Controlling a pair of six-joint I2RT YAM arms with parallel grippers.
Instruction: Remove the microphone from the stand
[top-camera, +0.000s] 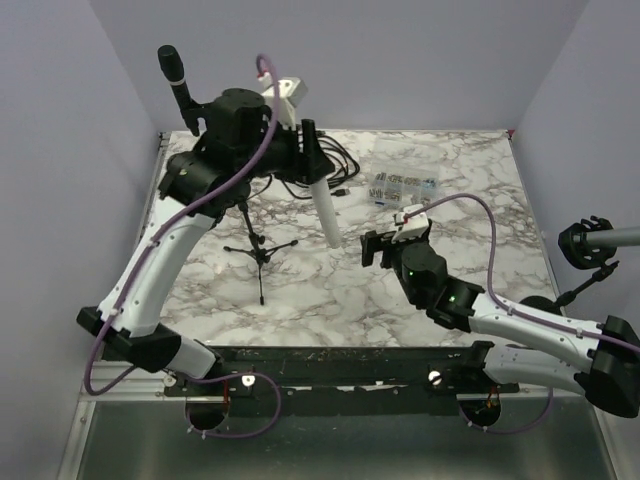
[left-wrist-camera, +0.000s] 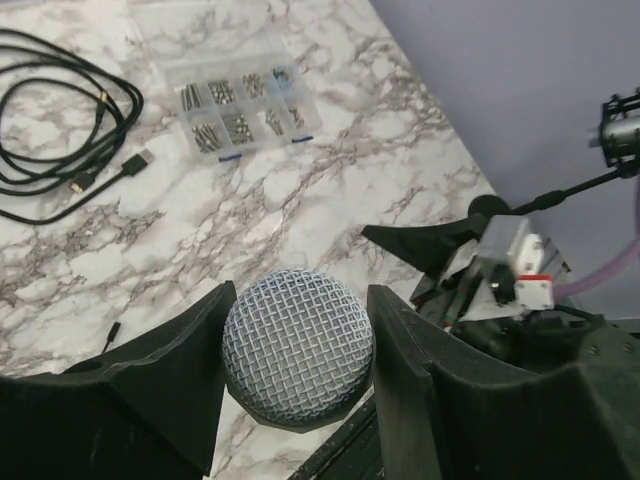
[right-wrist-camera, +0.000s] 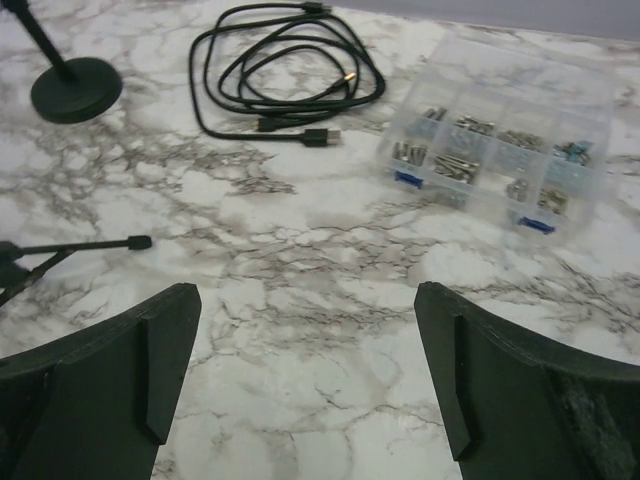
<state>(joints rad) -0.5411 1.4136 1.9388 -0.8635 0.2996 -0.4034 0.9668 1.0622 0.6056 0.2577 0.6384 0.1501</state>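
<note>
Microphone (left-wrist-camera: 298, 345): mesh head pinched in the left gripper (left-wrist-camera: 300, 290); white handle hangs below, apparently clear of the stand (top-camera: 260, 250).
Left gripper: clamped on the head, raised high, likely to lift it free.
Right gripper (right-wrist-camera: 305, 295): spread wide, empty, well above the table (top-camera: 480, 200).
Stand: upright, under the left arm.

Microphone (left-wrist-camera: 298, 345) body hidden in left wrist view; parts box (left-wrist-camera: 240, 105) contents too small, perhaps screws.
</note>
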